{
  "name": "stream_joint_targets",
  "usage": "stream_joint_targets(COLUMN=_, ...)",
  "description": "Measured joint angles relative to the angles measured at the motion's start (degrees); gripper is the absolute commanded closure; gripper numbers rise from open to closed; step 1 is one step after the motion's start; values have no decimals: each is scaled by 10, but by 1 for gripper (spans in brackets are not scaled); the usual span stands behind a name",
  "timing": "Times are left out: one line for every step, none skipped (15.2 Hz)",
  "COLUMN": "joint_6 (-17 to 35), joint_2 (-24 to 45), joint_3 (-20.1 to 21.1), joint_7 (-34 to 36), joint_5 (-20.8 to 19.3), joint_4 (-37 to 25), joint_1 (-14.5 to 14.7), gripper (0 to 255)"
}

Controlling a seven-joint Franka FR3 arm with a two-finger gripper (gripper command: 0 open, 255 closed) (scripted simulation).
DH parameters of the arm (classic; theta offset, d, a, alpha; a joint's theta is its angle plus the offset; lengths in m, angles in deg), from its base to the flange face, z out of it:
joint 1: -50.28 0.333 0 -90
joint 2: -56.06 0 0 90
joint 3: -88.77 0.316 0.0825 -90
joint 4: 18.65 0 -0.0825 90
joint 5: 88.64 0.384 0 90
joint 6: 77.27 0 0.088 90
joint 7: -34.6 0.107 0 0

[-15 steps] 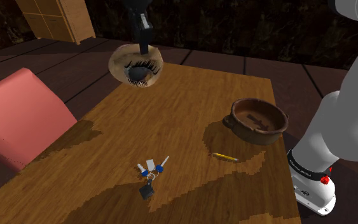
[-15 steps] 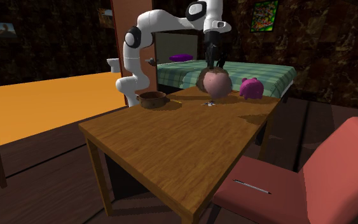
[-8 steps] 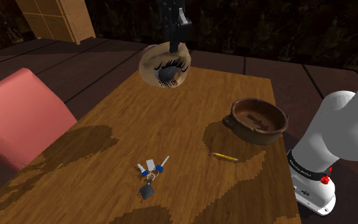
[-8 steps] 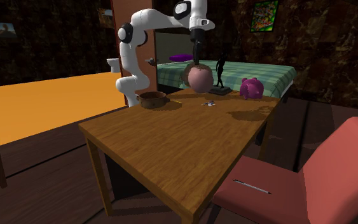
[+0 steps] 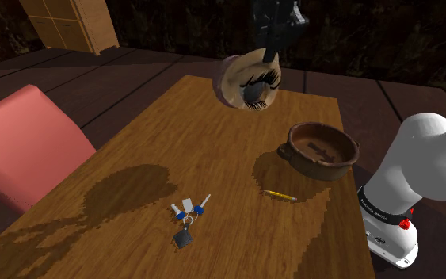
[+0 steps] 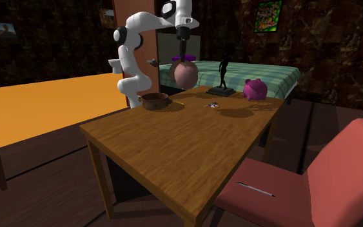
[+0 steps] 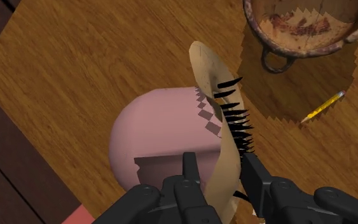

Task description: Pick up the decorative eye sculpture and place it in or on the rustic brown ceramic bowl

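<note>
Swept the eye sculpture [image 5: 250,82], clamped by its thin rim in the pincer [image 5: 270,54], high across the surface [image 5: 173,135] toward the brown bowl [image 5: 324,164], still on the way to it, with lowering and release yet to do.

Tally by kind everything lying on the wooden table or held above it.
Tan eye sculpture with black lashes, held in the black fingers: 1
Rustic brown bowl with handle: 1
Yellow pencil: 1
Bunch of keys with blue tags: 1
Pink piggy bank: 1
Black figurine: 1
Total: 6
</note>
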Motion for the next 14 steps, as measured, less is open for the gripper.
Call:
stream_joint_targets(joint_6=-3, joint_2=-19, joint_3=-6, joint_7=-6, joint_5=3, joint_4=14, joint_1=3, gripper=255)
stream_joint_targets(joint_6=-13, joint_2=-38, joint_3=-9, joint_7=-8, joint_5=7, joint_4=24, joint_1=7, gripper=255)
stream_joint_targets(joint_6=-25, joint_2=-60, joint_3=-13, joint_7=-11, joint_5=11, joint_4=34, joint_1=11, gripper=255)
stream_joint_targets(joint_6=-32, joint_2=-79, joint_3=-16, joint_7=-13, joint_5=14, joint_4=45, joint_1=15, gripper=255)
stream_joint_targets(joint_6=-44, joint_2=-99, joint_3=-22, joint_7=-18, joint_5=16, joint_4=53, joint_1=19, gripper=255)
stream_joint_targets(joint_6=-52, joint_2=-121, joint_3=-27, joint_7=-21, joint_5=19, joint_4=66, joint_1=23, gripper=255)
stream_joint_targets(joint_6=-65, joint_2=-137, joint_3=-30, joint_7=-24, joint_5=20, joint_4=68, joint_1=26, gripper=255)
stream_joint_targets(joint_6=-77, joint_2=-159, joint_3=-35, joint_7=-27, joint_5=22, joint_4=78, joint_1=31, gripper=255)
stream_joint_targets(joint_6=-88, joint_2=-179, joint_3=-40, joint_7=-31, joint_5=22, joint_4=88, joint_1=35, gripper=255)
stream_joint_targets(joint_6=-99, joint_2=-199, joint_3=-44, joint_7=-34, joint_5=23, joint_4=97, joint_1=39, gripper=255)
stream_joint_targets(joint_6=-110, joint_2=-215, joint_3=-48, joint_7=-37, joint_5=24, joint_4=102, joint_1=42, gripper=255)
stream_joint_targets(joint_6=-123, joint_2=-230, joint_3=-51, joint_7=-39, joint_5=24, joint_4=103, joint_1=45, gripper=255)
stream_joint_targets(joint_6=-135, joint_2=-246, joint_3=-55, joint_7=-42, joint_5=24, joint_4=108, joint_1=48, gripper=255)
stream_joint_targets(joint_6=-146, joint_2=-261, joint_3=-57, joint_7=-43, joint_5=24, joint_4=111, joint_1=51, gripper=255)
